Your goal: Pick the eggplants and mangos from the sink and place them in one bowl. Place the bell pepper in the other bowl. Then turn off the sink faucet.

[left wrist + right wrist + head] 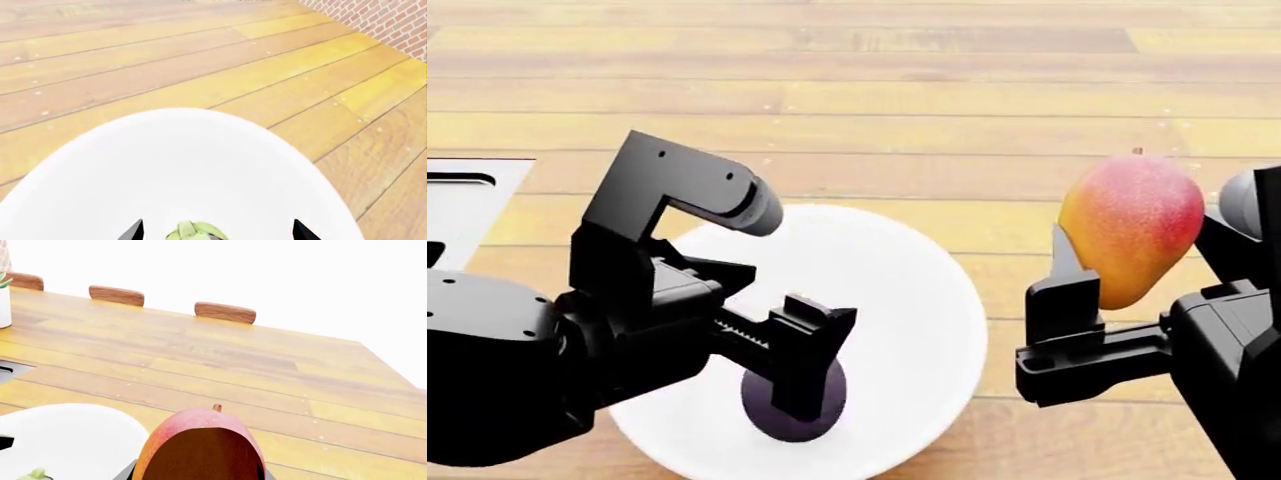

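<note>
The left gripper (807,375) hangs over the white bowl (921,300), jaws open, with 1 eggplant (761,415) lying loose inside it, toward the bowl's 7 o'clock. At 3 o'clock of the bowl, the right gripper (1121,290) holds the mango (1132,228) upright, jaws pressed on its sides, raised above the wooden worktop (854,90), probably waiting for the bowl. The sink's steel rim (467,200) shows at 9 o'clock.

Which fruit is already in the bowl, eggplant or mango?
The eggplant: it lies in the white bowl. The mango is in the right gripper, off the bowl's right side above bare countertop.
</note>
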{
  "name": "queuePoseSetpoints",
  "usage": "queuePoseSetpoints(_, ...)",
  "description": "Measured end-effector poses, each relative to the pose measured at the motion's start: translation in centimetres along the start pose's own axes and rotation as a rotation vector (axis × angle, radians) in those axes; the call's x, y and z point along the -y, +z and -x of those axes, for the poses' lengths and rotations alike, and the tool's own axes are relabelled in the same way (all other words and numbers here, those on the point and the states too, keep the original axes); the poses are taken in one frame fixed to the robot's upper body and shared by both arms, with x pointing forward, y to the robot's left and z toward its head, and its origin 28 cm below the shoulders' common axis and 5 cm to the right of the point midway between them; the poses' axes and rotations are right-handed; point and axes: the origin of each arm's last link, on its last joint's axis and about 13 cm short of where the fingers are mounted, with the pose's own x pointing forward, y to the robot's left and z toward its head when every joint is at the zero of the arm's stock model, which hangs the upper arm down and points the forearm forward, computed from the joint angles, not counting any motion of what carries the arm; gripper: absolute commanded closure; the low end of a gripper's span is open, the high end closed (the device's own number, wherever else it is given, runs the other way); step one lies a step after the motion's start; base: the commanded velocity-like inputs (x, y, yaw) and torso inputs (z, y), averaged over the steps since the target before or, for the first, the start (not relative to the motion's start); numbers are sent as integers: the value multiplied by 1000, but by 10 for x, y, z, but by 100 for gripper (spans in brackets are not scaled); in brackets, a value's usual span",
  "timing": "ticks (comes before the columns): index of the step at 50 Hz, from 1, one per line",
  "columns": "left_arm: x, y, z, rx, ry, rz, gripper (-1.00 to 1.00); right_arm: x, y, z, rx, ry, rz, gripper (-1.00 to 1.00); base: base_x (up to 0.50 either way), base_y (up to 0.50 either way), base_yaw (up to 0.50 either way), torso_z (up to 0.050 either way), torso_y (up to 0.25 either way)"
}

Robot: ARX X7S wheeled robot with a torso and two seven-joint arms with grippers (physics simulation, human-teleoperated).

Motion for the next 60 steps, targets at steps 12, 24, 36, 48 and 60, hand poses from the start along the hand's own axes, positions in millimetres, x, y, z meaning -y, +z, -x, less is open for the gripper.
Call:
queuePoseSetpoints(12, -2, 11, 4, 28, 6, 14, -100, 0, 2, -4, 3, 8, -2, 100, 0, 0, 0, 1, 0)
queuePoseSetpoints(24, -18, 35, 27, 146, 79, 33, -100, -3, 26, -32, 12, 116, -27, 100, 0, 0, 0, 0, 0)
queuePoseSetpoints(36, -51, 25, 63, 241, 247, 90, -100, -18, 46, -92, -54, 308, -43, 100, 0, 0, 0, 0, 0)
queuePoseSetpoints(48, -71, 14, 86, 291, 354, 132, -100, -42, 51, -146, -195, 470, -7, 100, 0, 0, 0, 0, 1)
queuePoseSetpoints(60, -79, 9, 99, 326, 401, 152, -100, -61, 45, -165, -324, 550, 9, 100, 0, 0, 0, 0, 0)
